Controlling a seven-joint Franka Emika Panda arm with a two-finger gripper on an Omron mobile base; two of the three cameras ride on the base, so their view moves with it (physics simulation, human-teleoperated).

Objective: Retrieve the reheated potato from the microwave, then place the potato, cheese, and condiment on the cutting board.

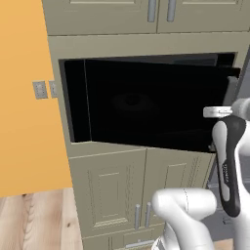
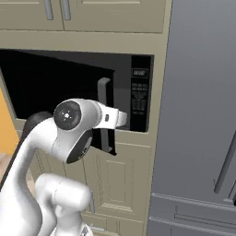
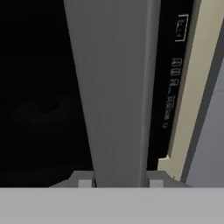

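The gripper (image 3: pixel 117 183) is seen closed narrowly around the grey bar handle (image 3: pixel 116 87) of the microwave (image 2: pixel 138 92), whose dark glass door (image 1: pixel 146 105) is swung partly open. Beyond the handle, the control panel (image 3: pixel 173 87) is seen, framed by beige cabinets (image 1: pixel 112 195).

Orange wall (image 1: pixel 22 122) with outlets (image 1: pixel 40 89); beige cabinets (image 1: pixel 110 195); grey fridge (image 2: pixel 203 115) at right

The pincer (image 3: pixel 117 183) sits at the microwave's (image 2: pixel 60 87) door handle (image 3: pixel 116 87), the bar running up between its tips. Right of the pincer stands the control panel (image 2: pixel 139 94), and beyond that the fridge (image 2: pixel 198 115). Cabinets (image 1: pixel 122 195) lie below, more above.
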